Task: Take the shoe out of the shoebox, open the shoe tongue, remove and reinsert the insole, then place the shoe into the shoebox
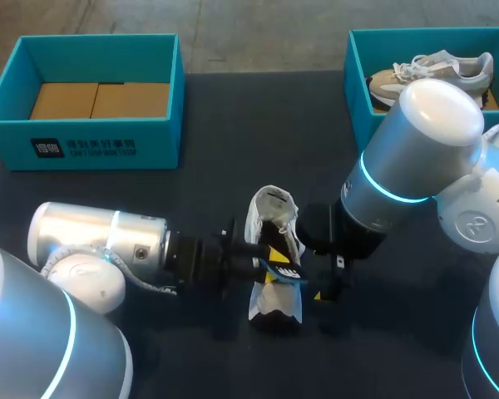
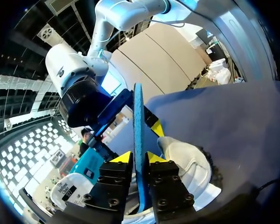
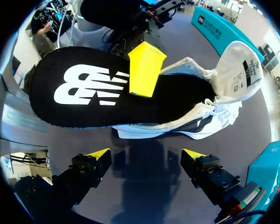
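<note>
A dark matte table (image 1: 233, 125) lies evenly lit.

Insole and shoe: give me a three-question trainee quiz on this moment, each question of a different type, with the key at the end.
1. True or false: the right hand is shut on the white shoe.
2. What does the left hand grip? A) the insole B) a shoelace C) a box wall
3. Fill in: the shoebox on the robot's right holds a second ____.
Key: 1 false, it stands open and holds nothing. 2 A. 3 shoe, the grey shoe.
</note>
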